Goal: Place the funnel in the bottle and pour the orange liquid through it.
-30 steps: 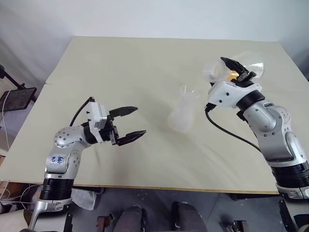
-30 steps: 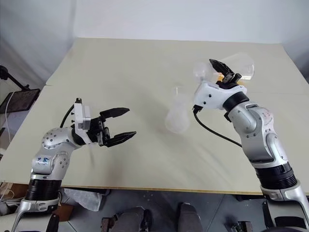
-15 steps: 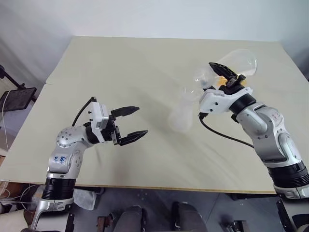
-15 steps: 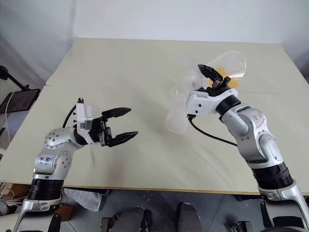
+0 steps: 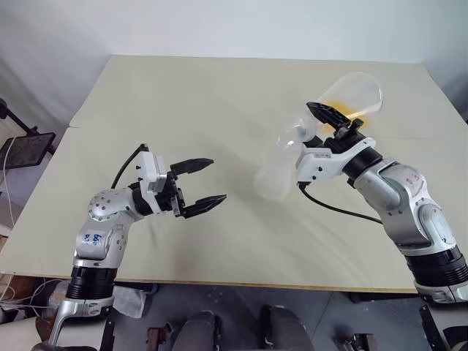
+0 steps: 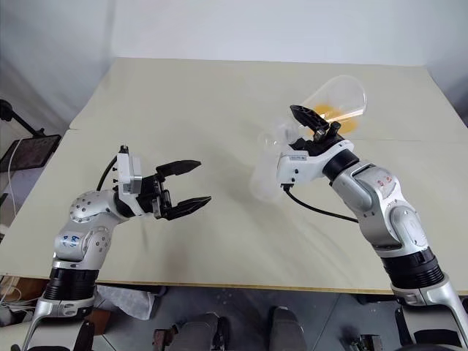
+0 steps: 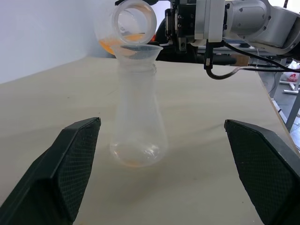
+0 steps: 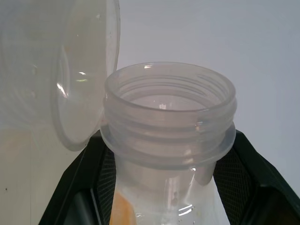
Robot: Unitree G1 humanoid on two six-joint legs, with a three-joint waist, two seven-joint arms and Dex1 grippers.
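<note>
- At table centre, the bottle point(image 5: 275, 178) stands upright, the funnel point(image 7: 139, 50) seated in its neck.
- At the bottle's 1 o'clock, the right gripper point(image 5: 330, 123) clamps a tilted clear flask point(image 5: 344, 102) holding the orange liquid point(image 7: 111, 44).
- At its 9 o'clock, the left gripper point(image 5: 203, 183) gapes empty.

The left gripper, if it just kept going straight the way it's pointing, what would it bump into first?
Most likely the bottle with the funnel on top: it stands straight ahead between the open left gripper's fingers, with bare table before it.

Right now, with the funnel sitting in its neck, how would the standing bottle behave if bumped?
The bottle looks like thin milky plastic and holds only a trace of orange liquid, so it is probably light and would slide easily. Its flared base should resist tipping. The funnel seems to rest loosely and might hop out.
</note>
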